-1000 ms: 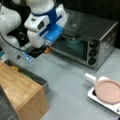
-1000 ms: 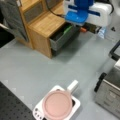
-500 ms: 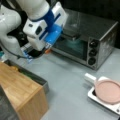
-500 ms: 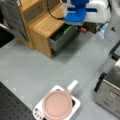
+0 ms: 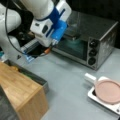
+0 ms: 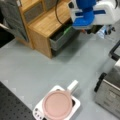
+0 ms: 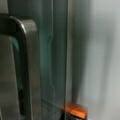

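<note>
The gripper hangs high at the front of the toaster oven, right at the glass door on the side away from the knobs. An orange-tipped finger pokes out below the blue-and-white wrist, well above the grey table. From the wrist view the door handle, a grey metal bar, stands just in front of the camera with the greenish glass beside it, and an orange finger pad shows at the bottom edge, next to the glass. I cannot tell how far the fingers are spread, nor whether they have hold of the handle or anything else.

Taking the oven as the landmark: in a front view, a pink pan with a white handle sits on a white base well in front of the oven's knob side, nearer the view's bottom right. On the far side from the knobs, toward the view's bottom left, stands a wooden cabinet with a grey drawer pulled out.

In a front view from the opposite side, the arm's blue section hovers past the open drawer of the cabinet, while the oven fills the lower right corner and the pan lies just beside it, toward the view's bottom.
</note>
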{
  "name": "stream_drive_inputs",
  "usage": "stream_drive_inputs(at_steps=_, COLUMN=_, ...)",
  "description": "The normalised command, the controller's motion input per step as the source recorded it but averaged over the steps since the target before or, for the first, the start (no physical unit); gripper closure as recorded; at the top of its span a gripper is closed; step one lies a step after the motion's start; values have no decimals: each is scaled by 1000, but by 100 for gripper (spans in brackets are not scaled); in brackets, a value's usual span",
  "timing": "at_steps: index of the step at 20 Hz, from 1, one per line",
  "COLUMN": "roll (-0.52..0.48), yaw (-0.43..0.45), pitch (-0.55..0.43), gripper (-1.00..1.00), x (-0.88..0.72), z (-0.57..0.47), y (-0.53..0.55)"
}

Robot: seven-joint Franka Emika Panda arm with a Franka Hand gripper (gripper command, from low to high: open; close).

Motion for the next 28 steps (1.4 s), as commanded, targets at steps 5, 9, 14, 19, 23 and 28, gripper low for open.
stream_drive_inputs(at_steps=5, roll=74, yaw=-166, pitch=-67, gripper=-100, x=-276, z=-98, y=321)
stream_drive_inputs(at_steps=9, roll=99, yaw=-238, pitch=-92, gripper=-100, x=-363, z=-129, y=398)
stream_drive_inputs(at_steps=14, roll=164, yaw=-268, pitch=-133, gripper=-100, x=-448, z=-118, y=551)
stream_drive_inputs(at_steps=19, roll=122, yaw=-298, pitch=-190, gripper=-100, x=-423, z=-147, y=484)
stream_drive_inputs(at_steps=23, roll=76, yaw=-298, pitch=-204, gripper=-100, x=-370, z=-153, y=226)
stream_drive_inputs(at_steps=28, roll=95, yaw=-269, pitch=-203, gripper=-100, x=-355, z=-254, y=34)
